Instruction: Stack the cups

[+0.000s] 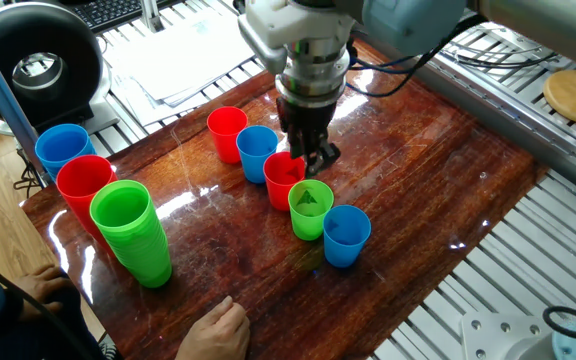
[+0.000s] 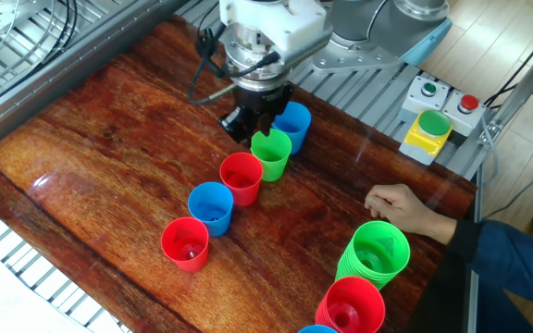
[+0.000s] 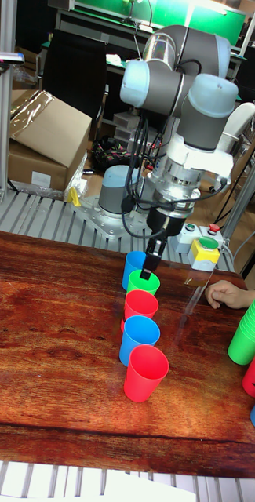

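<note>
Five small cups stand in a row on the wooden table: red, blue, red, light green and blue. In the other fixed view the same row reads red, blue, red, green, blue. My gripper points down, low over the green cup's rim on the side toward the middle red cup. Its fingers are a little apart and hold nothing. In the tall view the gripper hangs just above the green cup.
Tall piles of nested cups stand at the table's left end: green, red and blue. A person's hand rests at the near edge, also seen as a hand beside the green pile. A button box sits off the table.
</note>
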Controlling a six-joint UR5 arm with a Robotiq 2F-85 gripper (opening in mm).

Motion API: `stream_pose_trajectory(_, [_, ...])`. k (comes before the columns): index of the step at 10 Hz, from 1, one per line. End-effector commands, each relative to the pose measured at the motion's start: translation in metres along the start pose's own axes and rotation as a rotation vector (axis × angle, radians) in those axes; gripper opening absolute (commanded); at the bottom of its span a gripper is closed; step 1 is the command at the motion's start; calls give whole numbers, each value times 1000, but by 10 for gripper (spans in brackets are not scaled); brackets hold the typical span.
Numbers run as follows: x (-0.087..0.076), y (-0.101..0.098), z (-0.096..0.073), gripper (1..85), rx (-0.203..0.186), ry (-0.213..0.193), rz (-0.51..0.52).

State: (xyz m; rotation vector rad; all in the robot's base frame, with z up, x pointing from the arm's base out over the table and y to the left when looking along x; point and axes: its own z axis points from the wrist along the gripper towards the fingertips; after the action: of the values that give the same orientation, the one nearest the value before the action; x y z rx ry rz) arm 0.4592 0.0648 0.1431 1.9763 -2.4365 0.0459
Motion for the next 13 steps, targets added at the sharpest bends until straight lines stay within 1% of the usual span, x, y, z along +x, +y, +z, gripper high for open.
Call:
stream_pose_trajectory(1, [11,0,-20,413,-60,-18,142])
stream_pose_trajectory(2, [22,-5,-27,423,-85,-19,203])
stream_pose_trajectory(3, [33,-12,-33,423,-96,-10,212])
stream_pose_trajectory(4, [46,-24,-41,423,-91,10,202])
stream_pose_trajectory(5, [57,-30,-47,427,-96,20,210])
stream_pose_trajectory(6, [66,-32,-52,430,-101,24,240])
stream_pose_trajectory(7, [73,-34,-55,433,-100,37,256])
stream_pose_trajectory(8, [77,-35,-55,433,-95,46,279])
stream_pose_trajectory(9, [75,-36,-54,433,-87,44,307])
stream_pose_trajectory(10, [69,-30,-54,437,-111,33,380])
stream_pose_trajectory(11, [59,-16,-57,437,-170,11,466])
stream_pose_trajectory(12, [58,-13,-58,437,-177,6,528])
stream_pose_trajectory(13, [55,-15,-58,433,-175,-5,548])
